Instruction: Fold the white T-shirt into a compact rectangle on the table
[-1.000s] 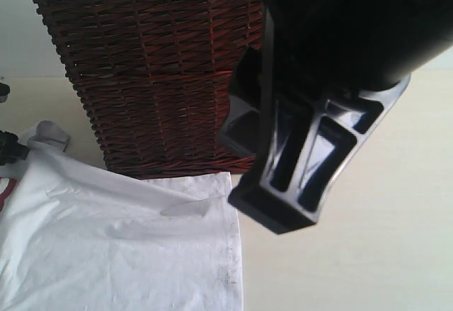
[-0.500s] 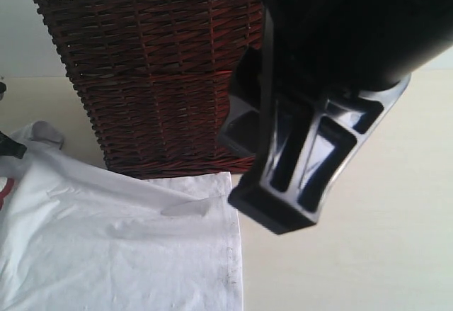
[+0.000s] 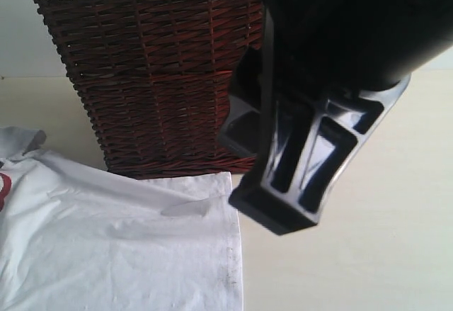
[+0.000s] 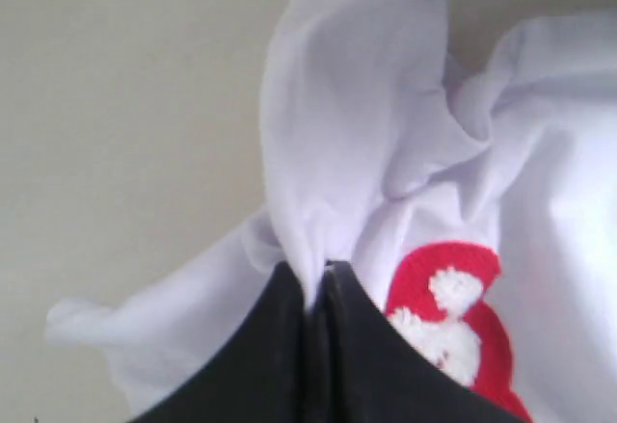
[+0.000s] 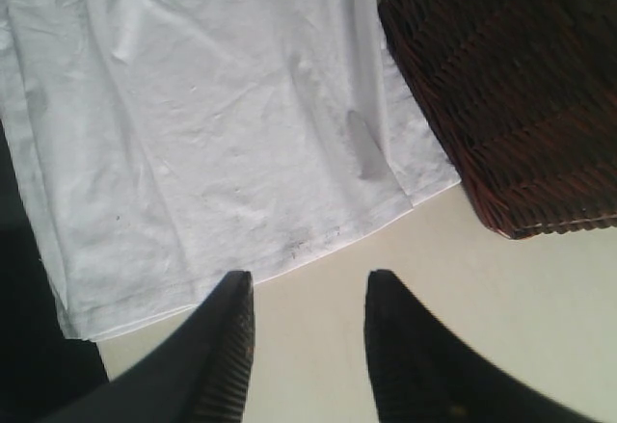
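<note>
Cream table bears white T-shirt, wicker basket.

Near left on the table: T-shirt, spread flat, far edge right beside the foot of the basket standing behind it. Over bare table just right of the hem: right gripper. At the shirt's left end: left gripper, a fold between its jaws.

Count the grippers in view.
2. The left gripper is shut on the shirt beside its red patch; the right gripper hangs open over the table past the shirt's hem.
</note>
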You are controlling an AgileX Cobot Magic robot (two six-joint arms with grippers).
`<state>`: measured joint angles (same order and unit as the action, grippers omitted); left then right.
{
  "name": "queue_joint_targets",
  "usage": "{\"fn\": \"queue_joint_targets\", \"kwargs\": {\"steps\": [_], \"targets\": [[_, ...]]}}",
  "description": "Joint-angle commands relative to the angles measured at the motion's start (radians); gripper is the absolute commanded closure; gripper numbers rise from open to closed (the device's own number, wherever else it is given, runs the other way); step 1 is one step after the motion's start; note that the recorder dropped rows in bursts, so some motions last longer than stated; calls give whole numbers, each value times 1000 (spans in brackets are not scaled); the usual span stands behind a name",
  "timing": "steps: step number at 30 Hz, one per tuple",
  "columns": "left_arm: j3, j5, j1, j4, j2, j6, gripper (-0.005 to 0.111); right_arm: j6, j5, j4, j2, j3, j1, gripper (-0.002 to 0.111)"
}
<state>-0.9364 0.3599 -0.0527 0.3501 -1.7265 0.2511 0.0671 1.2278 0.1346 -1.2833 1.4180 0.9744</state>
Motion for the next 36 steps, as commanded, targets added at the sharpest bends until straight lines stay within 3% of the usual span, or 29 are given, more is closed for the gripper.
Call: {"fn": "queue_joint_targets", "kwargs": {"steps": [1, 5, 10, 13, 18, 23, 25, 26, 28, 36], "targets": [[113, 48, 11, -21, 72, 14, 103, 9, -7, -1, 2, -5, -3, 71], [198, 81, 46, -19, 86, 86, 78, 17, -7, -3, 2, -5, -3, 71], [219, 48, 75, 6, 86, 33, 19, 18, -7, -3, 2, -5, -3, 71], [163, 36, 75, -1, 103, -45, 6, 17, -7, -3, 2, -5, -3, 71], [80, -79, 73, -105, 140, -156, 3, 17, -7, -3, 2, -5, -3, 71], [58, -170, 59, -107, 102, -177, 3, 17, -7, -5, 2, -5, -3, 71], [58, -237, 33, -106, 65, -227, 3, 16, -7, -5, 2, -5, -3, 71], [53, -313, -10, -107, 20, -343, 3, 16, -7, -5, 2, -5, -3, 71], [8, -342, -73, -107, -62, -485, 3, 16, -7, -5, 2, -5, -3, 71], [-253, -352, -97, -71, -317, -487, 3, 14, -7, -3, 2, -5, -3, 71]]}}
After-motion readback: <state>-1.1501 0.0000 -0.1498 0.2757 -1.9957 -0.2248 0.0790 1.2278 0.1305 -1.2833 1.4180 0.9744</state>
